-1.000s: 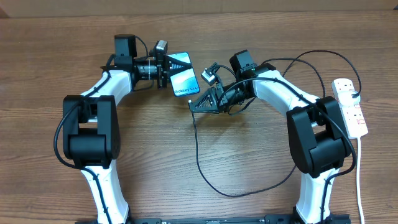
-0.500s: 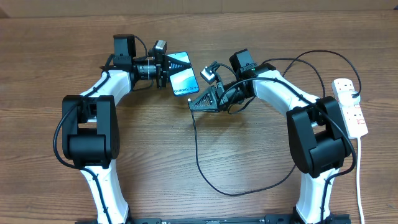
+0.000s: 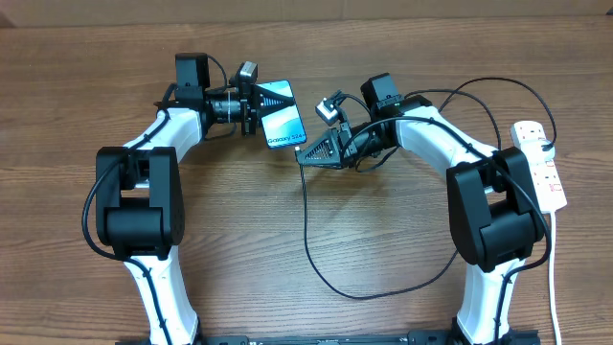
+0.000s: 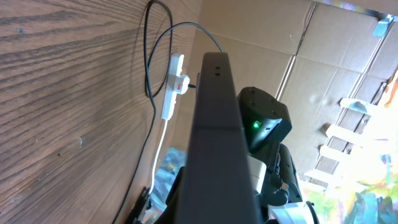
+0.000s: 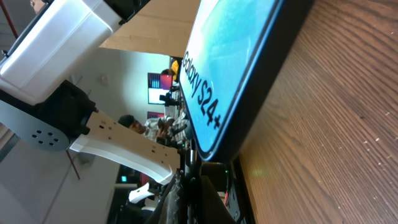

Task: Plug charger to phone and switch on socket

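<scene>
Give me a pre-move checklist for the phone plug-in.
1. phone clamped in left gripper: ok.
2. charger held in right gripper: ok.
3. right gripper at the phone's text end: ok.
4. charger seated in phone: cannot tell; the joint is hidden.
5. charger's other end reaches the socket: ok.
6. socket on: cannot tell.

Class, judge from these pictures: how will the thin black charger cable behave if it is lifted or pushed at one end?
Probably floppy: the cable lies in a loose loop on the table. Likely light, being thin. Pushed, it would probably buckle, not slide.
</scene>
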### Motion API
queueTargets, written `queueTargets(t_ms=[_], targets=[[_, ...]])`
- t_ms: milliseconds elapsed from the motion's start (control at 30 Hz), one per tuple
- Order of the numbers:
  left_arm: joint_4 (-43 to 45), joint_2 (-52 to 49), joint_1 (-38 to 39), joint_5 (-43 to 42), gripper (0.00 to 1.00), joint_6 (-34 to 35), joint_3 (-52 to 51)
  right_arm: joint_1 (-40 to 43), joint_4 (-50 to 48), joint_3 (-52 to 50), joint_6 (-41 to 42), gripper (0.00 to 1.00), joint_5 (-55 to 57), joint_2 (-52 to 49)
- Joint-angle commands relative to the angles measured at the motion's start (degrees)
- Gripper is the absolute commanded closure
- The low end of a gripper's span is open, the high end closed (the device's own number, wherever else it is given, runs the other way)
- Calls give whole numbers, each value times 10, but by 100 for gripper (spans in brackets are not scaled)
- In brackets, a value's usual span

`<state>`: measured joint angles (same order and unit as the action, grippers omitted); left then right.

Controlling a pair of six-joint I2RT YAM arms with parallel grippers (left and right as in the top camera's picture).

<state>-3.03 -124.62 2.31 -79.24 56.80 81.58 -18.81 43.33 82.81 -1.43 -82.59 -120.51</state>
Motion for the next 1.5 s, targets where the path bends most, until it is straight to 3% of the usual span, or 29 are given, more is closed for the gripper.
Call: queueTargets(t_ms=[0,467,800,1467], targets=[[3,22,12,-28,96,-15,9,1,-2,3,2,96,-15,-4],[3,22,23,-12,96,-12,9,1,-2,3,2,96,-15,-4],[80,22,31,-1,96,52,9,1,-2,3,2,96,-15,-4],[82,22,41,-20,96,50,9,3,-2,3,2,96,-15,-4]])
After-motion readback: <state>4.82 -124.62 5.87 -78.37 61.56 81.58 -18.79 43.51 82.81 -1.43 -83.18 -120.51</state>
